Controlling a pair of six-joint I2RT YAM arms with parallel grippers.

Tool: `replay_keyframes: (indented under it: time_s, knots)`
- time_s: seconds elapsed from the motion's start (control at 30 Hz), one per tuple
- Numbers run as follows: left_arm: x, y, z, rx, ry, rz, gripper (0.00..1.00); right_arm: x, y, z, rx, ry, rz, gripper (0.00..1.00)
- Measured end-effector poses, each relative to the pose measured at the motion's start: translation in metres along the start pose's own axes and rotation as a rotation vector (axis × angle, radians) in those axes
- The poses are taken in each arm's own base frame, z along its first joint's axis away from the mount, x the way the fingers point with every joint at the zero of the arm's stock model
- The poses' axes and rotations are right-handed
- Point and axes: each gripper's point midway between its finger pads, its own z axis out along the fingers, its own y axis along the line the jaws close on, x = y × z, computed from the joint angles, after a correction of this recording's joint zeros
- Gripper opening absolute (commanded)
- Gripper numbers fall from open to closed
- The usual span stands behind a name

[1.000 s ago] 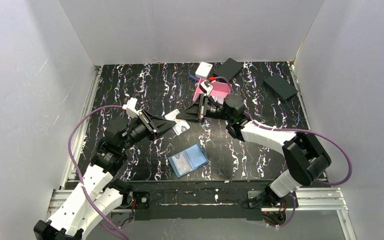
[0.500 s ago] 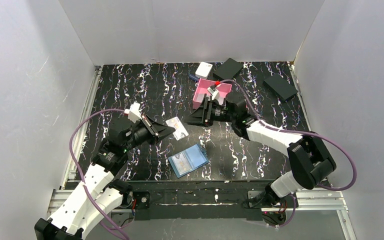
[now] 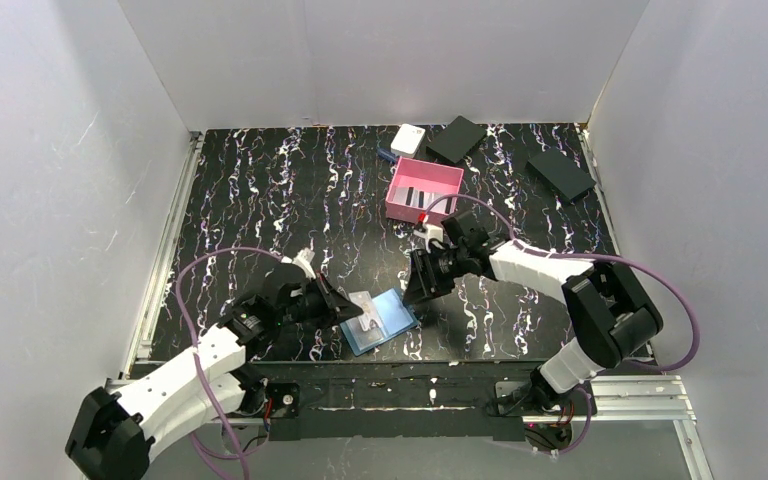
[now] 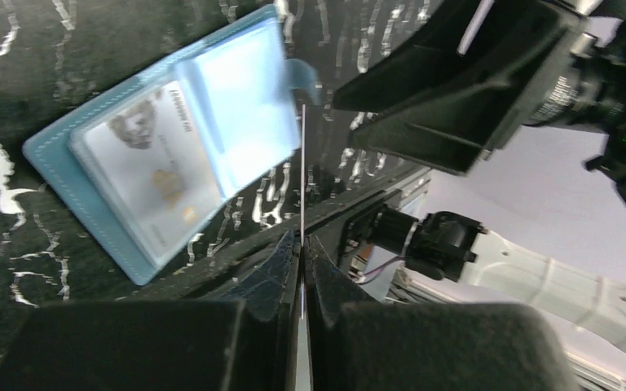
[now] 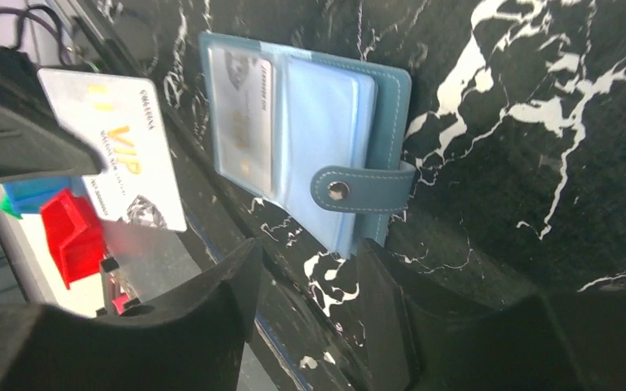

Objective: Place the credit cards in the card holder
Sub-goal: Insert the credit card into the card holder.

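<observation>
top: left gripper is clamping a credit card at the card holder's 10 o'clock, right gripper is hanging open at 2 | left wrist: card's standing edge-on, I'd be tilting it flat | right wrist: snap tab is lying at 4, worth pinning

Gold "VIP" on the pale card at upper left, smaller print there and on the slotted card, possibly numbers, unreadable
</observation>
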Motion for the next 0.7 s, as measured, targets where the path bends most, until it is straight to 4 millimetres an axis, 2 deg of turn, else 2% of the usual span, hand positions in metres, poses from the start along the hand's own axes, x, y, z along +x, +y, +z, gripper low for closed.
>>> replay_keyframes:
  time_s: [0.1,0.23,0.37,0.53,0.7]
  knots:
    - [0.007,0.020,0.010,-0.042,0.014,-0.012,0.00,0.011,-0.007,0.004,0.032,0.037,-0.029,0.72]
    - [0.013,0.040,0.014,-0.086,0.016,-0.016,0.00,0.022,-0.014,0.010,0.102,0.066,-0.097,0.77]
    - [0.012,0.042,0.013,-0.076,-0.004,-0.010,0.00,0.027,-0.018,0.016,0.154,0.073,-0.138,0.74]
    - [0.010,0.044,0.014,-0.078,-0.016,-0.003,0.00,0.027,-0.028,0.019,0.200,0.047,-0.130,0.63]
    - [0.011,0.051,0.018,-0.105,-0.006,0.004,0.00,0.020,-0.031,0.022,0.222,0.009,-0.122,0.64]
